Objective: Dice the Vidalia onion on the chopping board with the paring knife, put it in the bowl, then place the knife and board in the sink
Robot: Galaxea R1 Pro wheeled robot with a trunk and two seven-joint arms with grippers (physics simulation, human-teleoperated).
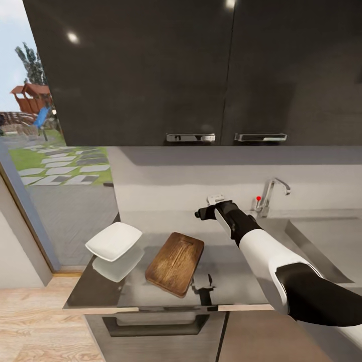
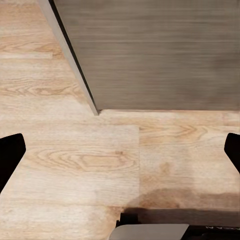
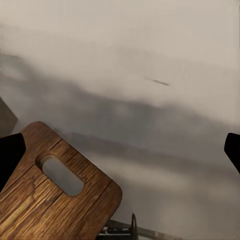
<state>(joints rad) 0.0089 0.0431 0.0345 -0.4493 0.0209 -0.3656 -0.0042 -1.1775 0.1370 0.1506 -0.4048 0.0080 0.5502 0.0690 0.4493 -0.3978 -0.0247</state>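
Note:
The brown chopping board (image 1: 175, 263) lies on the grey countertop (image 1: 236, 281), its slot end towards the wall, and the white bowl (image 1: 113, 240) sits just left of it. My right gripper (image 1: 208, 206) hovers open above the counter's back, beyond the board's slot end (image 3: 60, 175); its fingers (image 3: 10, 155) are spread wide with nothing between them. The sink (image 1: 322, 251) with its tap (image 1: 271, 193) is at the right; the onion is out of view. A small dark shape (image 1: 202, 290) is right of the board; I cannot tell whether it is the paring knife. My left gripper (image 2: 120, 155) hangs open over the wood floor.
Dark wall cabinets with metal handles (image 1: 191, 137) hang over the counter, close above my right arm. A glass door (image 1: 55, 166) onto a garden is at the left. A dark cabinet front (image 2: 150, 50) stands beside the left gripper.

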